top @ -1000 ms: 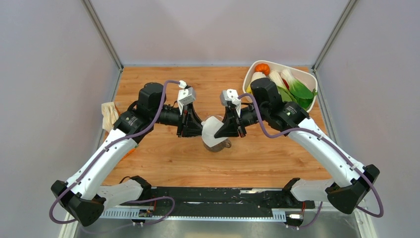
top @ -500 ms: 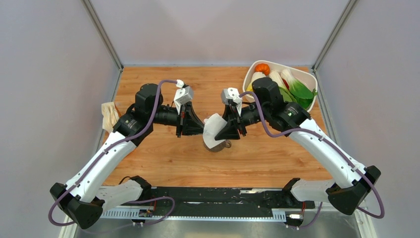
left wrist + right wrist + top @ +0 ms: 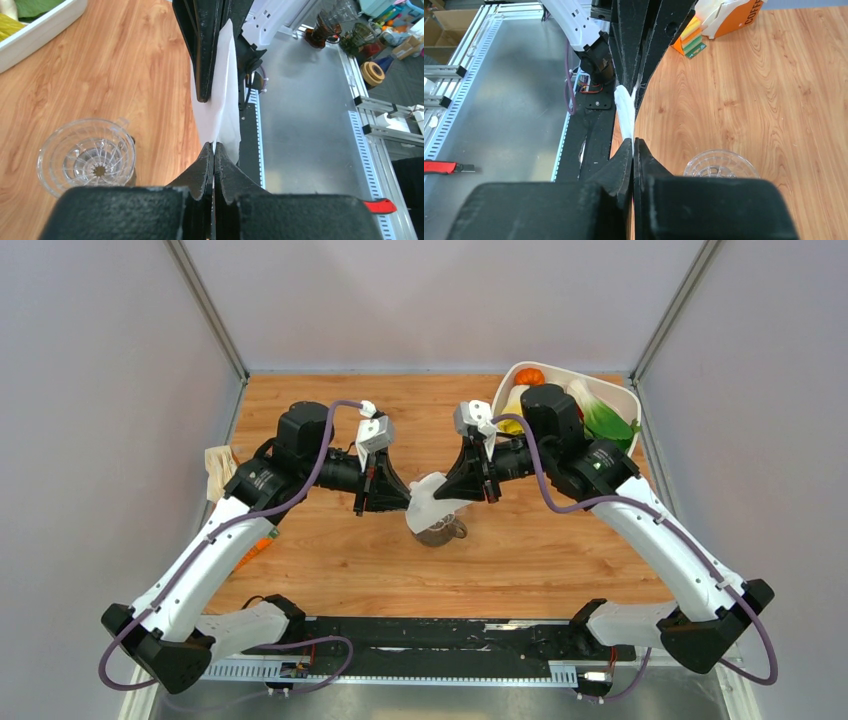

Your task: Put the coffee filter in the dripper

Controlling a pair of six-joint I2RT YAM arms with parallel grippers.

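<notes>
Coffee filter (image 3: 222, 100) is pinched by left gripper (image 3: 214, 146) and right gripper (image 3: 632, 141) (both clamped on paper); its point should be centred over the dripper (image 3: 86, 156).

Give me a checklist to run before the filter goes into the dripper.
1. Left gripper shut on the coffee filter: ok.
2. Right gripper shut on the filter: ok.
3. Dripper upright, bowl empty: ok.
4. Filter over the dripper in the top view: ok.
5. Filter opened into a cone: not ok, it looks flat between the two grippers.
</notes>
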